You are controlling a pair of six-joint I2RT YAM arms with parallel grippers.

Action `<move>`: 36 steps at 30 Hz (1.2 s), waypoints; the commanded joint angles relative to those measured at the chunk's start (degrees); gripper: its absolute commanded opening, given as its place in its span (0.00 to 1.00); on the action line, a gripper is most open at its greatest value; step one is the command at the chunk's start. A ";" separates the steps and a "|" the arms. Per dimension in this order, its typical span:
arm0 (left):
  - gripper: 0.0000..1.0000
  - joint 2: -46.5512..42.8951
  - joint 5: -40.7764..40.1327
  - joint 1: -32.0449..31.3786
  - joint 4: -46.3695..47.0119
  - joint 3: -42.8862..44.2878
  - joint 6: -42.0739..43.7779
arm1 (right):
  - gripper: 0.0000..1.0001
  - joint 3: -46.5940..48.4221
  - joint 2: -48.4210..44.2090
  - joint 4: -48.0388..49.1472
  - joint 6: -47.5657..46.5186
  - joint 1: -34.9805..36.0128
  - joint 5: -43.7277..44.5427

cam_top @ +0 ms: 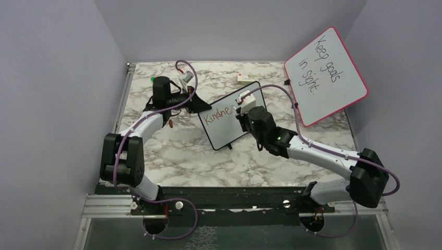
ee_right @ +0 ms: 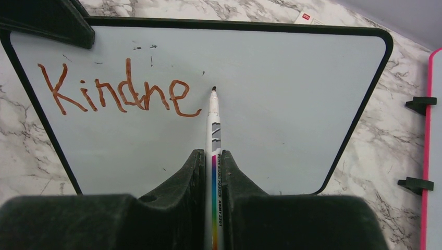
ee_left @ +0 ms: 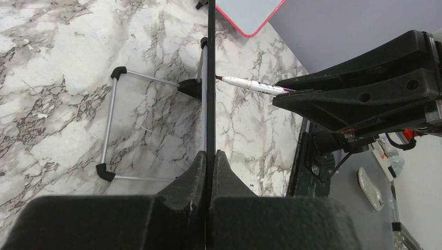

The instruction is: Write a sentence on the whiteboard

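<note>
On the table (cam_top: 177, 156), at its middle, the whiteboard (cam_top: 228, 121), left gripper (ee_left: 209, 153) clamped on its left edge. Before its face, right gripper (ee_right: 212, 153) pinching a marker (ee_right: 214, 120), tip against the whiteboard just right of the written letters (ee_right: 120, 96). Behind, a small box (cam_top: 247, 78); right of that, a larger board (cam_top: 326, 75).

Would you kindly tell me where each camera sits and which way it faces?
Top external: above, behind the bases, looking down on the marble table, whiteboard, pink-framed board; left arm and right arm show.
Left wrist: on the left arm, looks along the whiteboard's edge, clamped in its own jaws; the right jaws at right.
Right wrist: on the right arm, faces the whiteboard's front and "Kindne"; its own jaws hold the marker.
Shared: both wrist views show whiteboard and marker.
</note>
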 commanded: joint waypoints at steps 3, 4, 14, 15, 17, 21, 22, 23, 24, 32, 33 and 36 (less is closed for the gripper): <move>0.00 0.82 1.93 -0.08 -2.47 0.50 0.98 | 0.01 1.69 1.29 2.57 -0.57 -0.49 -1.53; 0.00 0.83 1.93 -0.08 -2.47 0.50 1.02 | 0.01 1.76 1.50 2.60 -0.55 -0.49 -1.50; 0.00 0.70 2.00 -0.08 -2.46 0.50 1.03 | 0.01 2.23 2.31 3.64 -0.94 -0.62 -2.12; 0.00 0.69 2.00 -0.08 -2.48 0.49 1.03 | 0.01 2.28 2.29 3.73 -0.98 -0.66 -2.27; 0.00 0.62 2.00 -0.08 -2.44 0.50 1.03 | 0.01 2.30 2.24 3.69 -0.99 -0.66 -2.81; 0.00 0.57 2.00 -0.08 -2.57 0.50 1.03 | 0.01 2.14 1.93 3.91 -0.99 -0.66 -4.02; 0.00 0.57 1.97 -0.08 -2.56 0.50 1.00 | 0.01 2.06 1.85 3.93 -0.96 -0.65 -4.19; 0.00 0.57 1.94 -0.08 -2.56 0.46 1.02 | 0.01 1.99 1.79 3.87 -0.96 -0.66 -4.38; 0.00 0.57 1.93 -0.08 -2.53 0.42 1.02 | 0.01 1.88 1.69 4.04 -0.90 -0.66 -4.61; 0.00 0.41 1.79 -0.08 -2.51 0.41 1.11 | 0.01 1.66 1.32 3.79 -0.96 -0.66 -5.98; 0.00 0.42 1.80 -0.08 -2.52 0.41 1.11 | 0.01 1.54 1.32 3.84 -0.93 -0.68 -6.13; 0.00 0.48 1.69 -0.10 -2.63 0.41 1.07 | 0.01 1.51 1.24 3.71 -0.88 -0.67 -6.37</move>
